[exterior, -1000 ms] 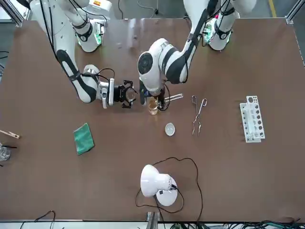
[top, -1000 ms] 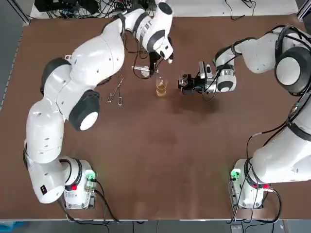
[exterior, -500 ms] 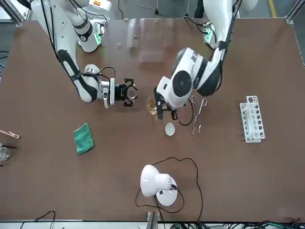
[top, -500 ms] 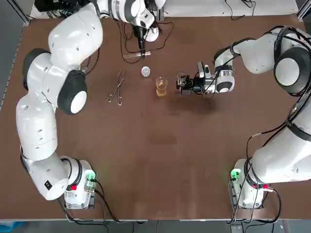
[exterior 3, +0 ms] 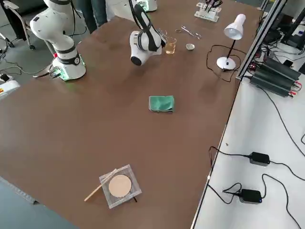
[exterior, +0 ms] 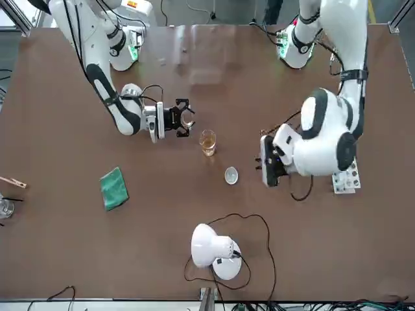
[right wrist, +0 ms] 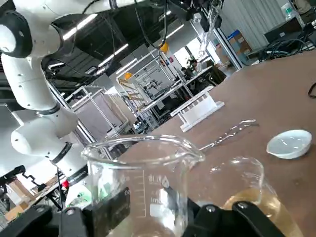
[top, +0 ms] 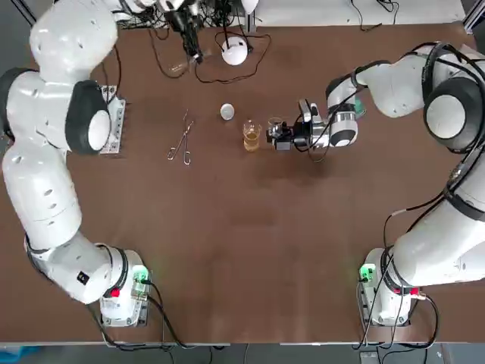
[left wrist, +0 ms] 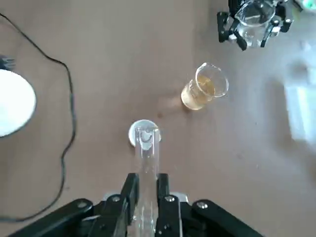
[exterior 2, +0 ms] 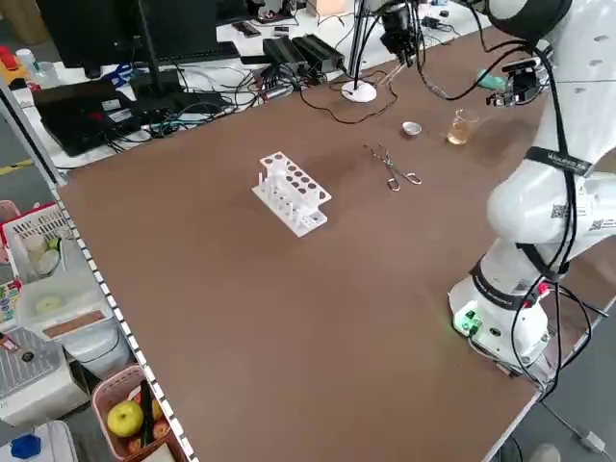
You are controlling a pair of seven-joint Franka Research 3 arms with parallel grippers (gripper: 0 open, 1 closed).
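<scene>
Left wrist view: find the left gripper (left wrist: 146, 183) clenched on a tube (left wrist: 146, 153), thin glass pinched between both fingers and pointing away from the camera. Past its mouth, see a dish (left wrist: 134, 134) lined up with it; cannot tell from here how far below. Farther off, note an amber beaker (left wrist: 203, 92) standing upright. Just beside that, the right gripper (left wrist: 252, 22) clamped round a clear beaker (left wrist: 254, 15). Off to one side, a lamp (left wrist: 15, 108) and its cable.

Right wrist view: clear beaker upright in the grasp, seemingly empty. Amber beaker just beside it, touching or not hard to tell. Beyond those, dish, tongs (right wrist: 229, 134) and rack (right wrist: 200, 111).

Top view: left gripper out by the far edge of the bench (top: 250, 250), near the lamp. Right gripper at mid-bench, reaching sideways, clear beaker just beside the amber one.

Front view: left gripper looming large, so judged raised well above the bench.

Judged step: carrying the tube through the air, clear beaker held next to the amber one. Next move calls for a firm but gentle pinch on the glass. Calls too for a slow path clear of lamp cable and tongs, well off the right gripper and both beakers.
</scene>
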